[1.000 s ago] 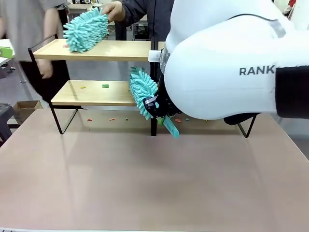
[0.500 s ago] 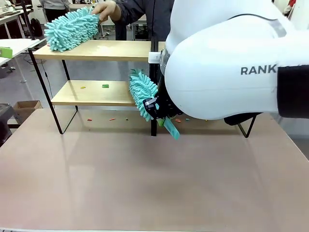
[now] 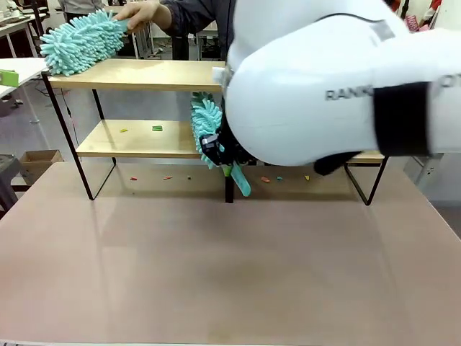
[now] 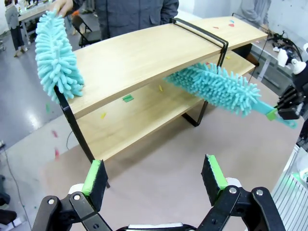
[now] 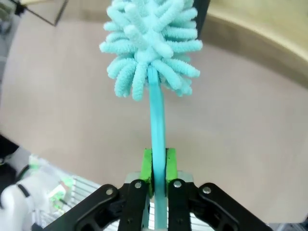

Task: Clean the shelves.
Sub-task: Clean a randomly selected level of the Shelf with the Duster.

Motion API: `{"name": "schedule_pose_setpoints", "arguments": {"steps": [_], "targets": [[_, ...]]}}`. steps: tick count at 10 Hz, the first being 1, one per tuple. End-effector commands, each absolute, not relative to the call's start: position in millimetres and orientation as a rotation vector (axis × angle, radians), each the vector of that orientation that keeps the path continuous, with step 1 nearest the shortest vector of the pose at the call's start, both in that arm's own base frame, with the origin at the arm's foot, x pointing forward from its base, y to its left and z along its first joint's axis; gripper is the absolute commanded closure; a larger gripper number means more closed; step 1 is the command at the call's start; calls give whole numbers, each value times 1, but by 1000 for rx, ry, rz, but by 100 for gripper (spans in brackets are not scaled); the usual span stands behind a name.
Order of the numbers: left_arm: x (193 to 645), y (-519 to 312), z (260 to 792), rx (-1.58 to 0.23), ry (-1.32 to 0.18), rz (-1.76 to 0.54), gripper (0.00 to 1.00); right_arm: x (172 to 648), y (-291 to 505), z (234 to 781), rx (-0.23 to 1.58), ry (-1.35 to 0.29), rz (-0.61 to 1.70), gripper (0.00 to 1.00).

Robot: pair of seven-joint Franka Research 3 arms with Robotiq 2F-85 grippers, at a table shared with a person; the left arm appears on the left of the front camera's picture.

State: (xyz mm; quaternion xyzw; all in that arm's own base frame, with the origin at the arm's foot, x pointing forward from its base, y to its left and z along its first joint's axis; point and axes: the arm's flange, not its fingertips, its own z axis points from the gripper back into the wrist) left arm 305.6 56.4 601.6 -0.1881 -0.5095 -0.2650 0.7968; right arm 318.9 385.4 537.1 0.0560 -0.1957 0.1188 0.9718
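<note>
**Both dusters have swept left along the shelves (image 3: 158,75).**
The right hand (image 5: 159,163), clenched on the teal duster (image 3: 206,128), has shifted its head left beside the centre post (image 3: 229,189). The person's duster (image 3: 78,42) now overhangs the top board's left end. The shelves stand at the bench's (image 3: 216,267) far side. Scraps (image 3: 157,128) still lie on the lower board, so it likely needs more passes. The left hand (image 4: 154,175) hangs released, empty.

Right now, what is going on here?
The right gripper is shut on the handle of a teal duster, whose head is between the two boards of the shelves. A person's hand holds a second duster at the top board's end. The left gripper hangs open. Small scraps lie on the lower board.
</note>
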Motion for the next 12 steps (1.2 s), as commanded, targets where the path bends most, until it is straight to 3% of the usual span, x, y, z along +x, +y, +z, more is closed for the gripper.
{"name": "schedule_pose_setpoints", "arguments": {"steps": [1, 4, 12], "targets": [[306, 56, 601, -405, -1093, -574, 0, 342, 430, 534, 51, -432, 112, 88], [306, 56, 601, -405, -1093, -574, 0, 358, 461, 521, 9, -441, 1, 88], [306, 56, 601, -405, -1093, -574, 0, 430, 480, 500, 106, -349, 195, 88]]}}
